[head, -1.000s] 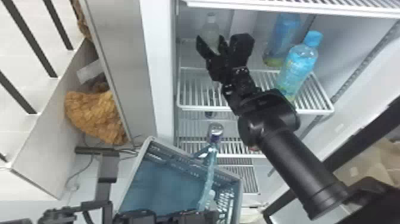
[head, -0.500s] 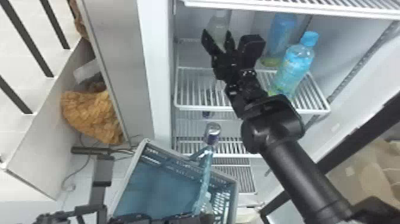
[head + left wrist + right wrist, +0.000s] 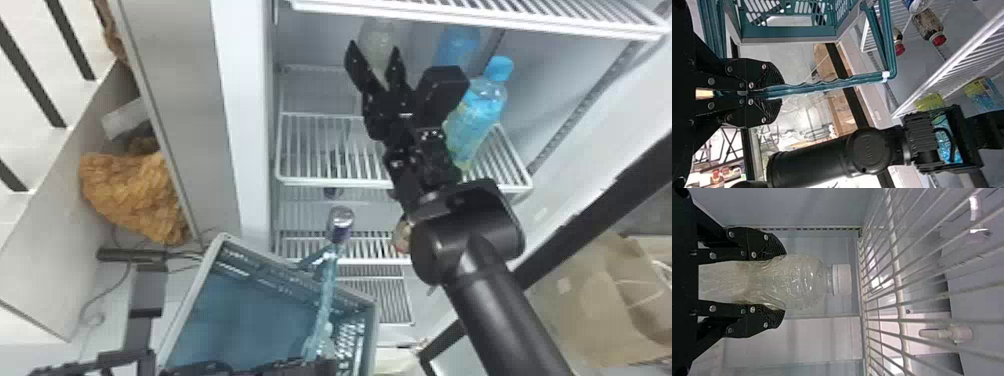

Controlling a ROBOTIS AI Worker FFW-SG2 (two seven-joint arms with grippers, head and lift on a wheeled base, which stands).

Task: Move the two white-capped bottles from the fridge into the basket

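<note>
The right arm (image 3: 500, 300) enters the head view from the lower right, with its forearm extended forward and inclined inward over the fridge shelf (image 3: 320, 150). The right pincer (image 3: 374, 52) points toward the rear of that compartment. Its fingers are set wide, one on each side of the white-capped bottle (image 3: 801, 282). The bottle is upright inside the fridge, with its body between the two fingers and its cap (image 3: 842, 280) beyond them, near the wire shelf above. Contact between fingers and bottle cannot be confirmed.

The left arm is low, at the bottom edge of the head view. The left pincer (image 3: 320, 366) is closed on the handle (image 3: 326, 300) of the basket (image 3: 240, 310); in the left wrist view, the handle extends from between the fingertips. The basket is tilted, in front of the fridge.

A blue-capped bottle (image 3: 477, 112) stands on the shelf to the right of the right pincer. A second blue bottle (image 3: 457, 47) is behind it. A can (image 3: 341, 220) is visible beyond the handle.
</note>
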